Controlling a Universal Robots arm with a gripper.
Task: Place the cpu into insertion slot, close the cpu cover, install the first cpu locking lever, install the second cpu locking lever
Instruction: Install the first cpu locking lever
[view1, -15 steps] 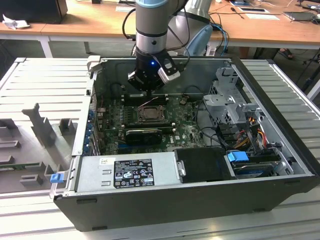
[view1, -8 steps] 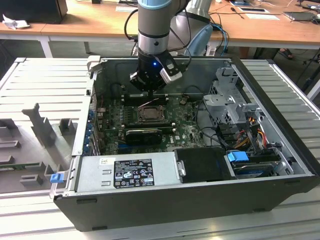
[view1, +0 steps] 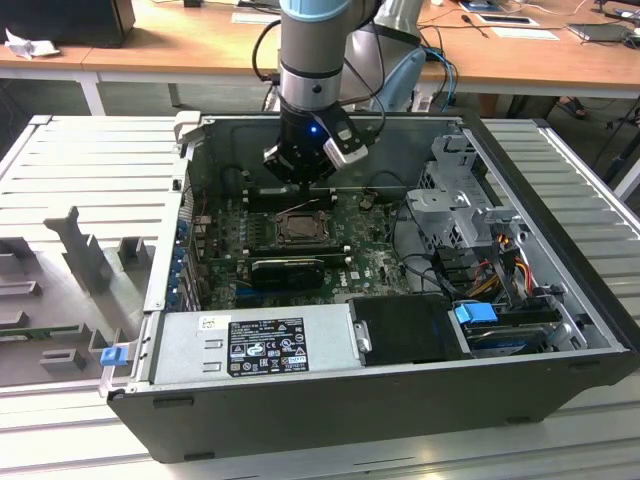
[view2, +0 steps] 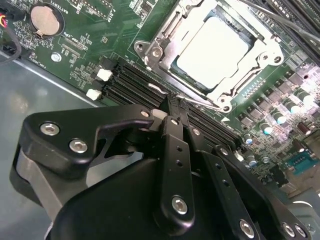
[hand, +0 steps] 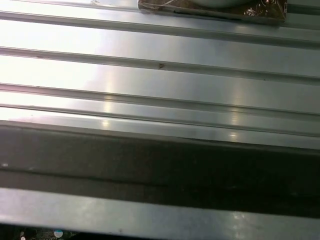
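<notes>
The cpu (view2: 212, 50) lies flat in the insertion slot (view1: 300, 229) on the green motherboard (view2: 100, 30). Its pale square top shows through the cut-out of the silvery cpu cover (view2: 162, 37), which lies down over it. A thin locking lever (view2: 200, 101) runs along the socket's edge nearest my fingers. My gripper (view2: 172, 103) is shut with nothing visibly between its fingers, its tips just off that edge, over the black memory slots (view2: 130, 82). In the exterior view the gripper (view1: 298, 180) hangs inside the open case, just behind the socket.
The case (view1: 330, 400) holds a power supply (view1: 260, 345) at the front and a drive cage (view1: 455, 200) with cables at the exterior view's right. A coin battery (view2: 46, 20) sits on the board. The first wrist view faces a ribbed metal table (hand: 160, 75).
</notes>
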